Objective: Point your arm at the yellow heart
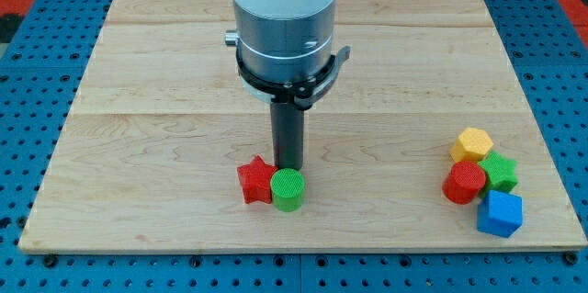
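The arm's straight dark rod came down over the middle of the pale wooden table (165, 82), and my tip (288, 167) stood right behind the green plastic cylinder block (288, 189), so close that the very end of it was hard to separate from the block's top edge. Touching that cylinder on the view's left sat a red plastic star block (254, 181). The arm's white and grey upper body was cut off at the view's top. It carried no fingers, so there was nothing to be open or closed.

Well apart, near the view's right edge, four blocks huddled together: a yellow plastic block (471, 144) at the back, its heart shape not clear from here, a green star-like block (501, 171) partly hidden behind a red rounded block (464, 183), and a blue angular block (500, 213) nearest the view's bottom
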Robot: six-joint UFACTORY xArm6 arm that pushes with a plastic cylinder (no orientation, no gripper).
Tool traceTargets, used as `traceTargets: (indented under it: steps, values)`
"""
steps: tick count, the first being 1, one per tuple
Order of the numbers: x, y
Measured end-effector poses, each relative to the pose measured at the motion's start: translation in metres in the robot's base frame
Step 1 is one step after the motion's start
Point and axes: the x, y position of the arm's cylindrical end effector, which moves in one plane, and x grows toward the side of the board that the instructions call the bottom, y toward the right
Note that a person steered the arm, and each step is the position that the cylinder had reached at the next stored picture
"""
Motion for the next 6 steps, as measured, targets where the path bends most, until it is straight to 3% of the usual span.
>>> traceTargets:
  steps: [2, 3, 5, 6]
  values:
    - [-0.001, -0.001]
    - [-0.029, 0.010]
    - [-0.115, 0.066]
    - [-0.181, 0.078]
